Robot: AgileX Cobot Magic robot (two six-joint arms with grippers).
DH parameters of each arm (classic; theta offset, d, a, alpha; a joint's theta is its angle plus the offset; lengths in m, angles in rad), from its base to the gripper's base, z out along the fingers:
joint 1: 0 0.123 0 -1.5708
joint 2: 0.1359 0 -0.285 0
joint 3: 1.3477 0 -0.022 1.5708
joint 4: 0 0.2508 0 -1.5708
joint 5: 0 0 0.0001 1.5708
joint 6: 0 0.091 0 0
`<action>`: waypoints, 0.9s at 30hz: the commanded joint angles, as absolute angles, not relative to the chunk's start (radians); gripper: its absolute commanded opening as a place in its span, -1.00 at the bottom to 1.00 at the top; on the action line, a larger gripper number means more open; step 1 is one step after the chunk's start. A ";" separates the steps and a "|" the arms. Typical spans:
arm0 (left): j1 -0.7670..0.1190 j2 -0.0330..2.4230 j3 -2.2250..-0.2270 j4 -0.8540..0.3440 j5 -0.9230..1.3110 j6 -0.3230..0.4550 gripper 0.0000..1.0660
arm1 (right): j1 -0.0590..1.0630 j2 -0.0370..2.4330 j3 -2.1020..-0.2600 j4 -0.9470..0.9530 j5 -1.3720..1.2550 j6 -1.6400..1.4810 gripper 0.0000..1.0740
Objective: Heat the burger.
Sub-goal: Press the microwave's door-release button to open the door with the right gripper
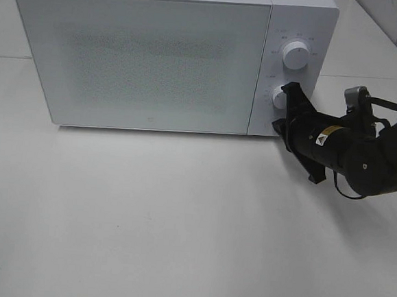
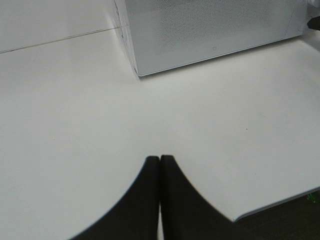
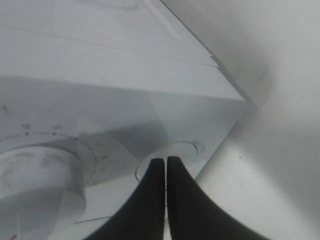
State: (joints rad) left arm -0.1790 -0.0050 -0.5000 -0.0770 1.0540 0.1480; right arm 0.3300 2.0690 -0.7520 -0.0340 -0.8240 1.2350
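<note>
**Control-panel step: right gripper (image 3: 166,160) at the white box-shaped microwave oven (image 1: 150,62).**
Both pincers are closed and hold nothing. The right gripper's tips are at the round flush button (image 3: 182,150) beside the lower white dial (image 1: 279,97); you cannot confirm contact. The left gripper (image 2: 160,159) hangs over the white table (image 1: 179,216). The burger shows in no view; it is probably behind the closed door. Next, you need a straight, steady push on the button.

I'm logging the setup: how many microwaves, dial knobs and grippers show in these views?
microwave: 1
knobs: 2 (upper knob, lower knob)
grippers: 2 (left gripper, right gripper)
Total: 5
</note>
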 commanded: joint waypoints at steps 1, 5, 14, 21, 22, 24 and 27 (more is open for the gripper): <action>-0.177 -0.026 -0.497 -0.079 1.040 0.139 -0.99 | 0.332 2.073 -0.775 -0.045 -0.838 1.249 -0.98; -0.177 -0.026 -0.497 -0.079 1.040 0.139 -0.99 | 0.332 2.074 -0.799 -0.045 -0.837 1.248 -0.98; -0.177 -0.026 -0.497 -0.079 1.040 0.139 -0.99 | 0.332 2.074 -0.849 0.000 -0.838 1.248 -0.97; -0.177 -0.026 -0.497 -0.079 1.040 0.139 -0.99 | 0.332 2.074 -0.856 0.074 -0.921 1.248 -0.98; -0.177 -0.026 -0.497 -0.079 1.040 0.139 -0.99 | 0.332 2.074 -0.856 0.074 -0.921 1.248 -0.98; -0.177 -0.026 -0.497 -0.079 1.040 0.139 -0.99 | 0.332 2.074 -0.857 0.118 -0.949 1.248 -1.00; -0.177 -0.026 -0.497 -0.079 1.040 0.139 -0.99 | 0.332 2.075 -0.868 0.125 -0.947 1.248 -1.00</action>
